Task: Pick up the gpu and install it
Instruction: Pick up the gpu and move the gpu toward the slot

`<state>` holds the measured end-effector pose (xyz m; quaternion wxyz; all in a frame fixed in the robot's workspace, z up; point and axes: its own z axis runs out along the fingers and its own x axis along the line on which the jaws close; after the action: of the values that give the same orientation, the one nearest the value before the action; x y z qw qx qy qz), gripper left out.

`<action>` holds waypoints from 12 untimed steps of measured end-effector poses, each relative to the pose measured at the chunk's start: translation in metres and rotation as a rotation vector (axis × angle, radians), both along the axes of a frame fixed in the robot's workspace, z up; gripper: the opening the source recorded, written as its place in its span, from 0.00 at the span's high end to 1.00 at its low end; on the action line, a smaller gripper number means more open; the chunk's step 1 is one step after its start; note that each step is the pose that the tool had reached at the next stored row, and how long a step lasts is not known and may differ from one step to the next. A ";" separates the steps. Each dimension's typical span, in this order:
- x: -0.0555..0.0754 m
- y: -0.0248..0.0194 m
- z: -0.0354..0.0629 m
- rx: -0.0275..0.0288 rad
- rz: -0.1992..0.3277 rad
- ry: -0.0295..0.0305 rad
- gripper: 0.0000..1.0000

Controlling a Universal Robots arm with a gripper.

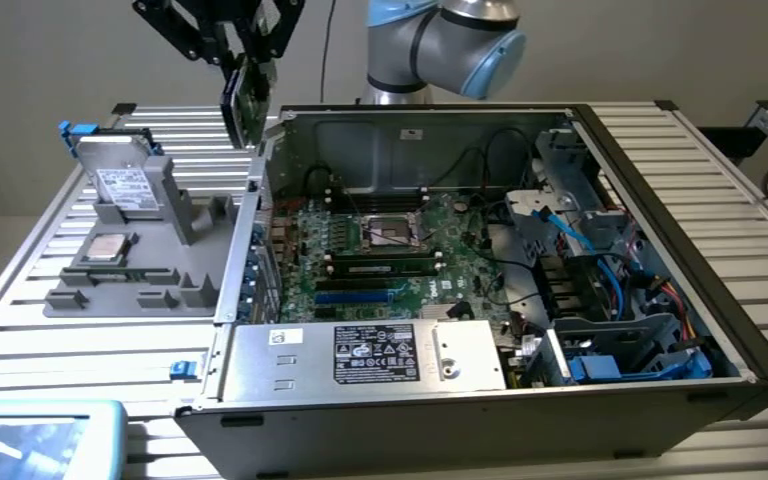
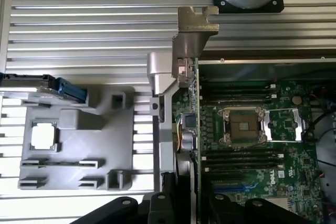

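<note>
- Your claw (image 1: pixel 240 58) is pinching the gpu (image 1: pixel 243 102), gripping the card from both flat sides; in the wrist view the black fingers (image 2: pixel 160 205) close in on its near end
- The gpu hangs on edge in the air, high over the computer case (image 1: pixel 704 300), just above the case wall on the exterior view's left
- It touches nothing but the claw and is not seated in any slot
- From the wrist view you look down the gpu (image 2: pixel 185 124) edge-on: its metal end bracket (image 2: pixel 193 27) points away from the claw (image 2: pixel 186 207), and the card runs along the border of the motherboard (image 2: pixel 262 145)
- The motherboard (image 1: pixel 384 250) lies flat in the open case, with the labelled power supply (image 1: pixel 371 355) along the near side
- Beside the case, on the slatted counter (image 1: pixel 37 330), you have a grey fixture (image 1: pixel 131 285) carrying a silver drive box (image 1: pixel 128 185) propped upright and a processor chip (image 1: pixel 107 247) lying flat
- The arm's base (image 1: pixel 438 40) stands behind the case
</note>
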<state>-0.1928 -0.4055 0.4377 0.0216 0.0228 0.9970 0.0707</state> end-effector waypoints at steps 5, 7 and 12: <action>0.020 -0.0008 -0.0002 0.0003 0.000 0.0027 0.71; 0.028 -0.0012 -0.0003 0.0004 0.000 0.0040 0.71; 0.049 -0.0022 -0.0006 0.0004 0.000 0.0127 0.71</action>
<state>-0.1438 -0.4077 0.4371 0.0153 0.0232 0.9971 0.0707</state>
